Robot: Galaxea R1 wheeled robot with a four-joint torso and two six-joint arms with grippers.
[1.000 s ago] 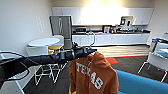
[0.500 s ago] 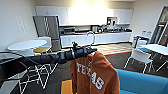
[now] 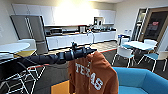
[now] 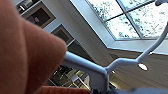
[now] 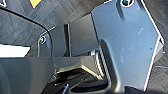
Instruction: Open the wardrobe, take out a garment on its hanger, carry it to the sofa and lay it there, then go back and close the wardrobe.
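The garment (image 3: 95, 72), a burnt-orange hoodie with white "TEXAS" lettering, hangs from the end of my left arm, which reaches in from the left in the head view. My left gripper (image 3: 87, 51) is shut on the hanger at the hoodie's neck. In the left wrist view the white hanger (image 4: 87, 68) runs close past the camera with its hook curving away, and orange cloth (image 4: 25, 50) covers one side. The bright blue sofa (image 3: 142, 80) lies low at the right, just beyond the hoodie. The right wrist view holds dark robot parts over dark floor.
Straight ahead is a kitchen with white cabinets and a counter (image 3: 80, 38), and a steel fridge (image 3: 30, 30) to the left. A round white table (image 3: 12, 47) and wire-legged chairs (image 3: 22, 80) stand at the left. White tables and chairs (image 3: 140, 45) stand at the right.
The whole head view has slid left, so the camera has turned right. The blue sofa now fills more of the lower right. The hoodie still hangs from my left arm.
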